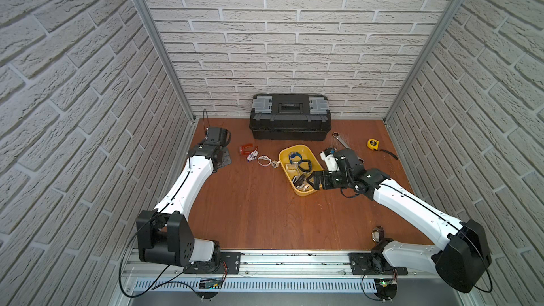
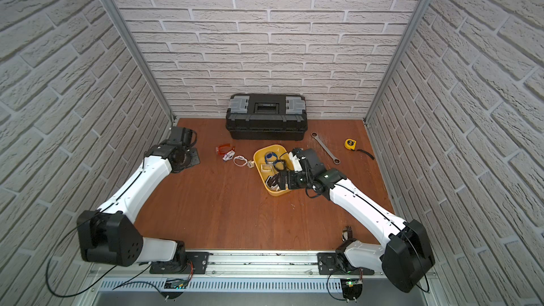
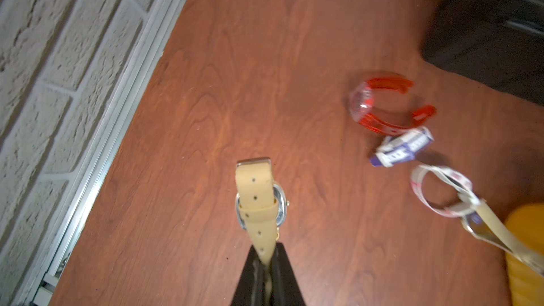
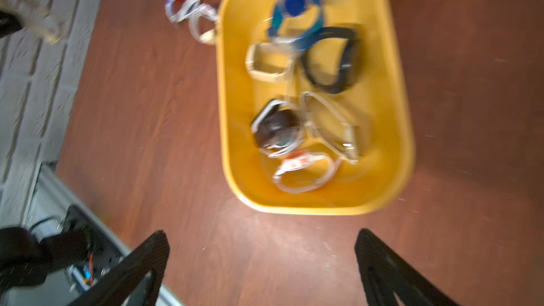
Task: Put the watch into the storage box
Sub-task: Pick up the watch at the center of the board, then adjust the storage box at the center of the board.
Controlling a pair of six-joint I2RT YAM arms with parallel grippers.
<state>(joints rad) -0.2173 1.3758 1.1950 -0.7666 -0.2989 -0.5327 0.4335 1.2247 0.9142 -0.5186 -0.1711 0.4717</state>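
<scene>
Item: watch (image 3: 259, 198), tan strap with punched holes, oval silver case. Location: clamped by the strap end in the left claw (image 3: 266, 256), whose fingers are pressed together on the strap. The watch juts out from the claw over bare tabletop (image 1: 250, 216), near the rail (image 3: 97, 130) at the foot of the left wall (image 3: 44, 54), well apart from the storage box (image 1: 297, 146). It does not touch the wood.

Item: storage box, yellow, lidless, standing mid-tabletop in both top views. Contents, blurred in the right wrist view: blue watch (image 4: 295, 4), black band (image 4: 332, 60), beige band (image 4: 268, 63), dark-faced watch (image 4: 278, 130), cream strap (image 4: 329, 125) and a white strap (image 4: 303, 169) with a red patch.

Item: right claw (image 4: 262, 242), fingers spread wide apart, nothing between them, hanging at the near short end of the storage box.

Loose on the tabletop, between the left arm (image 1: 188, 183) and the storage box: red watch (image 3: 379, 104), purple-and-white watch (image 3: 403, 148) touching it, pale-strapped watch (image 3: 435, 186) just beside the box's rim.

Against the back wall (image 1: 279, 39): black toolbox (image 1: 290, 116), shut. To its right: wrench (image 1: 341, 141), yellow tape measure (image 1: 372, 143).
</scene>
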